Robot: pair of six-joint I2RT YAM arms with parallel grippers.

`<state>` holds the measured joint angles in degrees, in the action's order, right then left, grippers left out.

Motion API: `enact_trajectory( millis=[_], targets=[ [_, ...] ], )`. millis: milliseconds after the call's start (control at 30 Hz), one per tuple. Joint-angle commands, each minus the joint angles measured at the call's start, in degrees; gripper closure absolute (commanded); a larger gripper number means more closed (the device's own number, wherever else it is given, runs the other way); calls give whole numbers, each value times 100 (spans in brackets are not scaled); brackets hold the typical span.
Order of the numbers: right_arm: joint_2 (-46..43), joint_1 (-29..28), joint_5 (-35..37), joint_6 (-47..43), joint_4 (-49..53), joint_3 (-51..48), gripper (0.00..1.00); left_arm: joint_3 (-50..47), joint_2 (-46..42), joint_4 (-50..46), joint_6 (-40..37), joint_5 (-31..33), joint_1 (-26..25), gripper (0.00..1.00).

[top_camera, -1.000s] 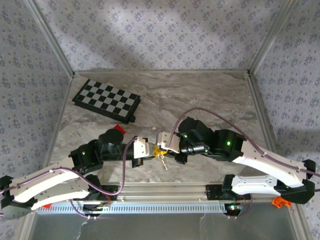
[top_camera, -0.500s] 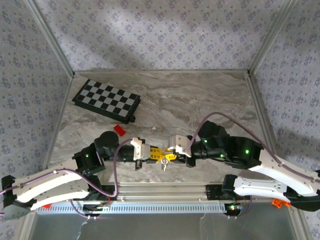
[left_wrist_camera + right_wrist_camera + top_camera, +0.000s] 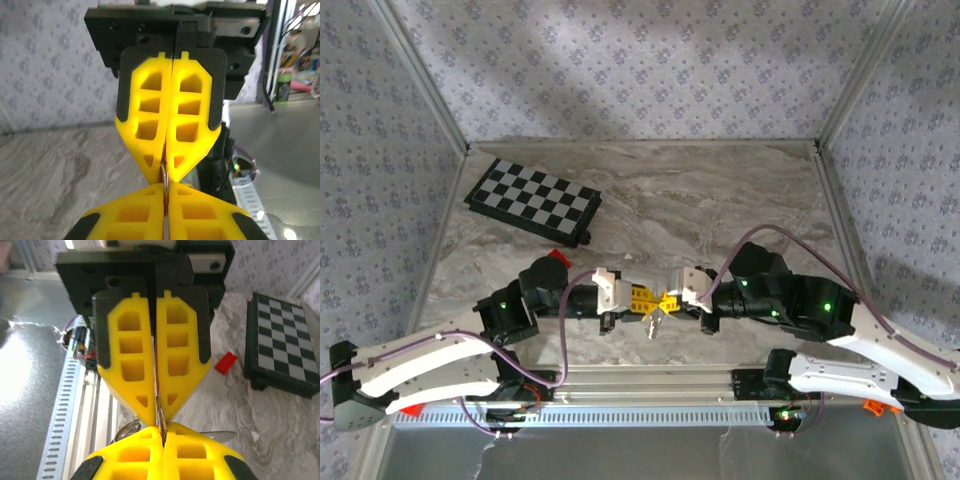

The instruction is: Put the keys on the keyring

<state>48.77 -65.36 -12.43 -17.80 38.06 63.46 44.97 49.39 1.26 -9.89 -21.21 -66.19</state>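
My left gripper (image 3: pixel 646 298) and right gripper (image 3: pixel 672 300) meet tip to tip high above the table. Both are shut on the same thin silvery keyring (image 3: pixel 165 175), which shows edge-on between the yellow fingertips (image 3: pixel 172 395). In the left wrist view my left gripper (image 3: pixel 166 195) pinches the ring from one side, with the right arm's fingers (image 3: pixel 187 125) opposite. The right gripper (image 3: pixel 162 432) grips the keyring (image 3: pixel 160 416) the same way. Small silvery keys (image 3: pixel 653 322) dangle under the joined tips. A wire loop (image 3: pixel 126 429) and a key blade (image 3: pixel 220 436) peek out beneath them.
A black-and-grey chessboard (image 3: pixel 532 200) lies at the back left, with a small red block (image 3: pixel 556 257) near its front corner. The slotted aluminium rail (image 3: pixel 650 382) runs along the near edge. Patterned walls close off three sides.
Both arms shifted right, so the meeting point of the grippers moved right. The right arm has risen a little. The dangling keys went along.
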Motion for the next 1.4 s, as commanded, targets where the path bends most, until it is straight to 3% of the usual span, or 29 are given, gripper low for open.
enact_trajectory(
  millis=[0,167,267,500,667,800,1000,1133,1267,1367],
  targets=[
    [374,-42,125,-11,467,280,100,611,283,-878,-512,1360,-93,87],
    [930,-44,455,-185,1048,716,100,770,467,-1183,-774,1583,-121,89],
    [992,-40,418,-165,1125,756,100,692,391,-1046,-839,1332,-122,100],
    [584,82,-269,16,580,538,100,426,-49,-370,-601,593,-122,100],
    [393,121,-536,143,92,217,78,53,-299,631,-224,85,-120,100],
    [233,137,-653,162,-141,83,73,-176,-384,1242,-18,-141,-121,100],
    [3,179,-701,225,-340,-79,85,-329,-391,1697,186,-412,-122,100],
    [-52,192,-644,198,-334,-91,100,-358,-395,1711,241,-424,-116,100],
    [-6,193,-381,117,-281,4,100,-102,-334,913,-13,5,-121,100],
    [203,102,-110,16,49,179,100,216,-209,-112,-471,490,-121,86]
  ],
)
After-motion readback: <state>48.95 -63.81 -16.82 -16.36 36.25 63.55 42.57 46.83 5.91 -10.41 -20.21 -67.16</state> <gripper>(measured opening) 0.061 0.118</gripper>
